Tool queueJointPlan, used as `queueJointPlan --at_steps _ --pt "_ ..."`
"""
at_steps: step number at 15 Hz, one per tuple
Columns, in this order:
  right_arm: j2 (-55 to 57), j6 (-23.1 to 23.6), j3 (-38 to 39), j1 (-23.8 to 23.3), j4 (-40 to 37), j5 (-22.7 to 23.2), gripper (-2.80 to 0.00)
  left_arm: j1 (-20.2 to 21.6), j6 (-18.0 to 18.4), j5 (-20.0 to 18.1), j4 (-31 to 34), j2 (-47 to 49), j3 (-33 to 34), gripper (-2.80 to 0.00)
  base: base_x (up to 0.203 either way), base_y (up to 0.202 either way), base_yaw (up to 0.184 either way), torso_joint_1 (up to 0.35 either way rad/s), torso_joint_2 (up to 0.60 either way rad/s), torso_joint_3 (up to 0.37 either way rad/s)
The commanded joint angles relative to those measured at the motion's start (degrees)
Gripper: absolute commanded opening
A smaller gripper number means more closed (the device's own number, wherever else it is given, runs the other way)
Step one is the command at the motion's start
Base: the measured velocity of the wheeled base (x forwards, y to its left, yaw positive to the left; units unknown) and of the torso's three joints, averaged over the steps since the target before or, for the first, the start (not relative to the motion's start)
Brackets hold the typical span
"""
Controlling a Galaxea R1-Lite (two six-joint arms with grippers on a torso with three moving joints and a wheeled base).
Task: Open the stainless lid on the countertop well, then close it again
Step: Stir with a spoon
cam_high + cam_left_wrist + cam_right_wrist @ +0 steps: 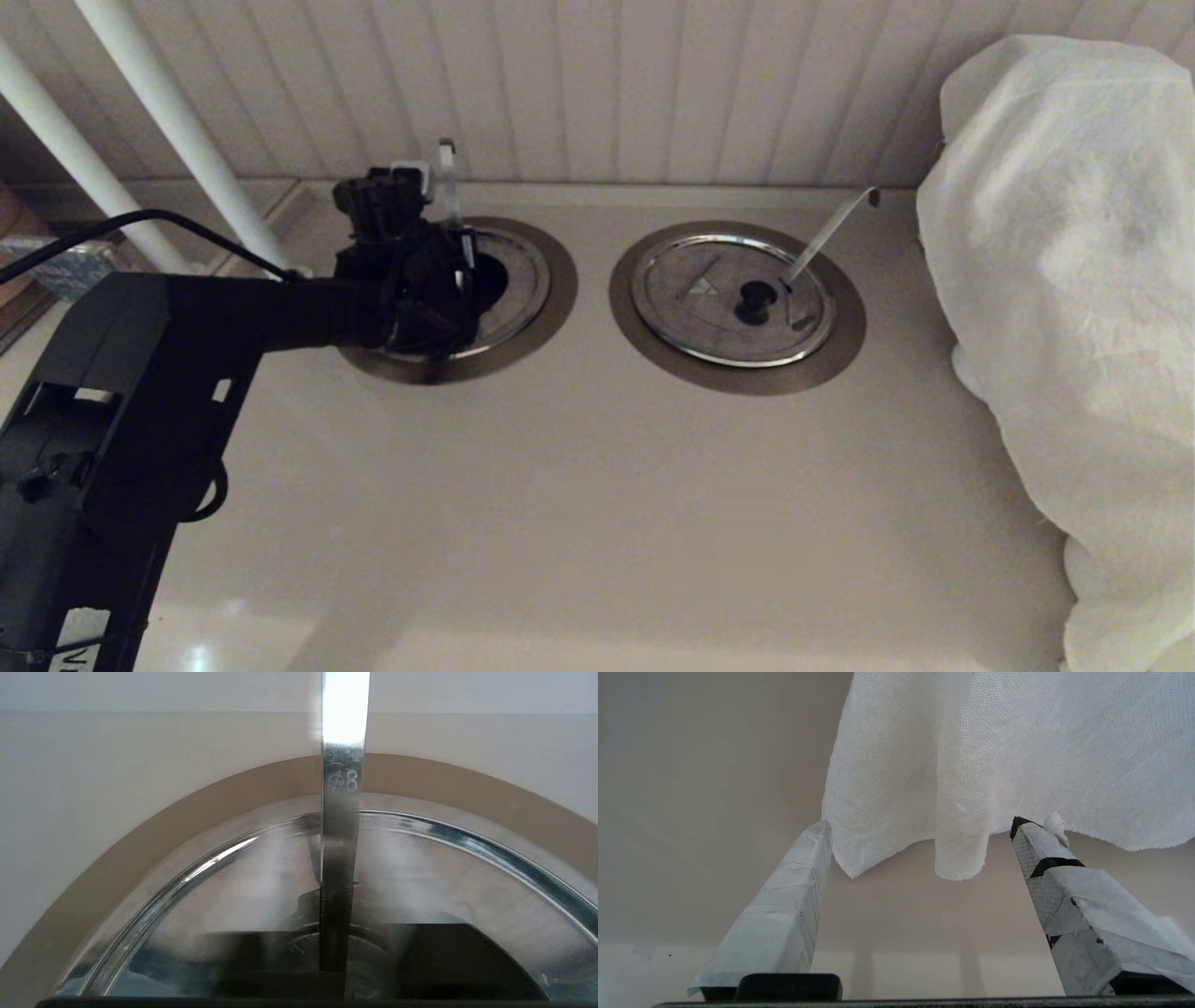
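Note:
The stainless lid (525, 278) covers the countertop well (553, 313) at the back left of the counter. The straight utensil handle (449, 182) rises from it. My left gripper (439, 280) is down on the lid's middle and hides the knob. A dark patch on the lid shows just to the gripper's right. In the left wrist view the handle (343, 812) stands right in front, with the shiny lid (420, 872) and its collar (187, 812) behind. My right gripper (920, 825) hangs open over bare counter by a white cloth (994, 756).
The twin lid (695, 299) with a black knob (754, 301) and a slanted handle (831, 229) lies to the right. A big white cloth (1074, 280) covers the right side. Two white poles (177, 131) slant at the back left, and a panelled wall stands behind.

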State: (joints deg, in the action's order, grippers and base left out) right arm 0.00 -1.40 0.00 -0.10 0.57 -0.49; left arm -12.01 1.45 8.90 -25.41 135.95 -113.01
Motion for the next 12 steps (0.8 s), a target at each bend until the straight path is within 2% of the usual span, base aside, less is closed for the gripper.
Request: queueJointPlan --at_steps 1,9,12 --pt "-0.09 0.0 0.09 0.01 0.04 -0.03 0.0 -0.03 -0.04 0.15 -0.17 -0.03 -0.02 -2.8 0.0 0.0 0.0 0.0 0.0 0.0" --pt "-0.09 0.0 0.09 0.01 0.04 0.03 0.0 -0.07 -0.61 0.74 -1.23 -1.65 0.11 -2.8 0.0 0.0 0.0 0.0 0.0 0.0" --pt "-0.09 0.0 0.09 0.01 0.04 -0.04 0.0 -0.35 -2.15 4.02 -2.17 -5.32 1.56 -2.8 0.0 0.0 0.0 0.0 0.0 0.0"
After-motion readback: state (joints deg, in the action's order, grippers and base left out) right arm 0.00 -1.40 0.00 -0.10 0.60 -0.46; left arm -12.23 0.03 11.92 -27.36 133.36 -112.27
